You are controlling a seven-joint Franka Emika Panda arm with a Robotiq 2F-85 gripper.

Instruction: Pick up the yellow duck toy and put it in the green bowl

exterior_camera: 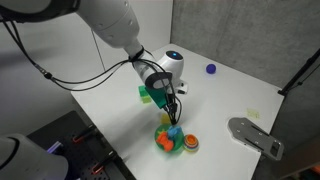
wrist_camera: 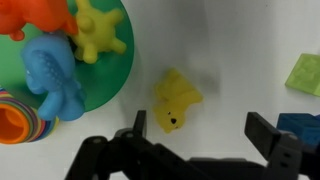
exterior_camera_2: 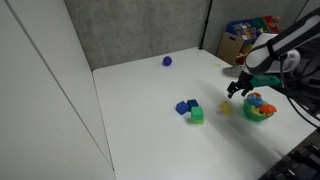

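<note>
The black gripper (wrist_camera: 198,135) is hanging wide open over the tiny yellow duck toy (wrist_camera: 177,100), which is lying just beside the rim of the round green bowl (wrist_camera: 116,72), with bare white table (wrist_camera: 235,45) on its other side. The wrist view and the second exterior view are showing their gap.

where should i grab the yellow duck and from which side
Across the middle of the yellow duck toy, from straight above: it lies flat on the table, clear of the green bowl, and its body looks narrower than the open gripper.
</note>
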